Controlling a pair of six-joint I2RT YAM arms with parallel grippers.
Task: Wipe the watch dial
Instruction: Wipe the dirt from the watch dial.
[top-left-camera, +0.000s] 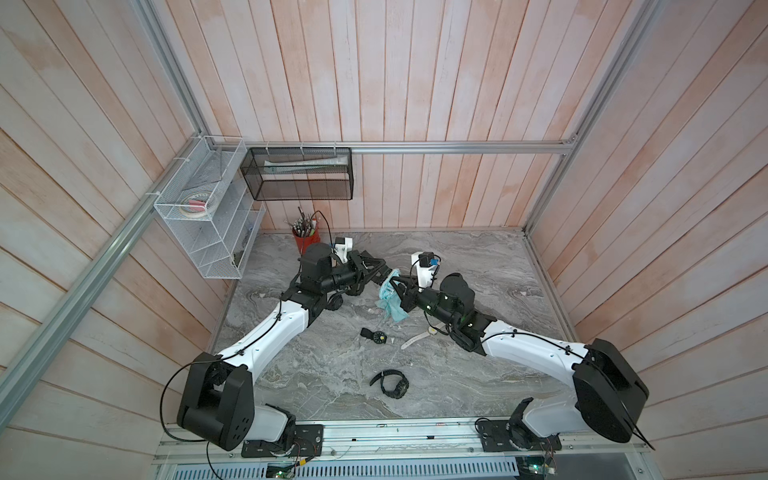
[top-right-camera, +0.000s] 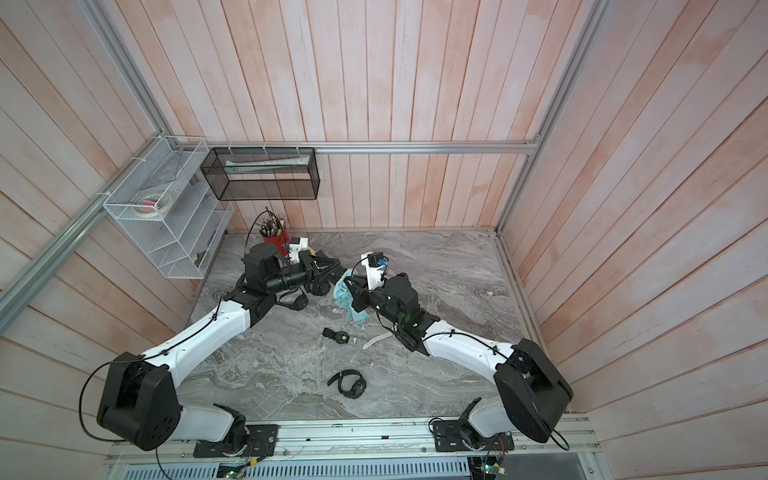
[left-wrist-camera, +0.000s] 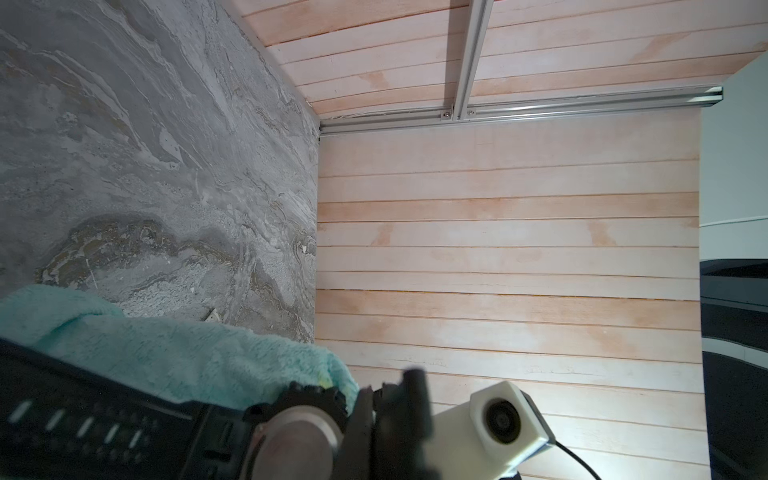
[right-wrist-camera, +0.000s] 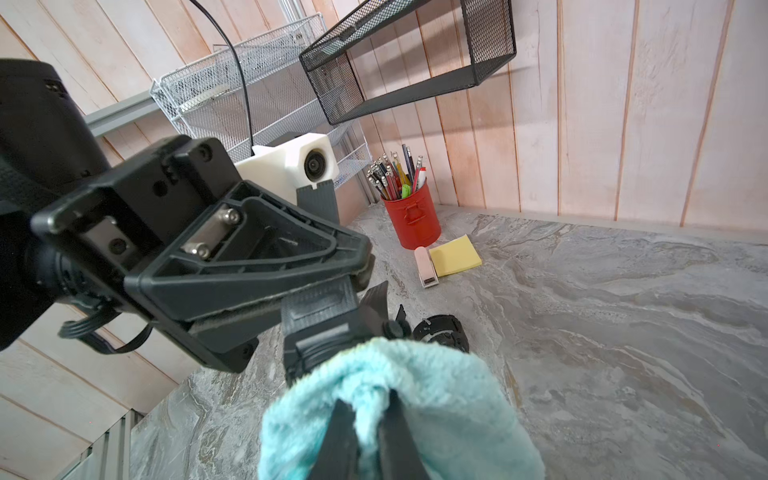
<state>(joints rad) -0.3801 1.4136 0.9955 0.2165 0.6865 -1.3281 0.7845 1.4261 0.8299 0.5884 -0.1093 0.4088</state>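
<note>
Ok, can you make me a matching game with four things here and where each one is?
1 fluffy turquoise cloth
2 red metal pot
3 yellow square sticky-note pad
4 black strapped watch

A lying flat beside the pink stapler
B gripped by the left claw
C upright, full of pens
D pinched in the right claw

Pairs: 1-D, 2-C, 3-A, 4-B
</note>
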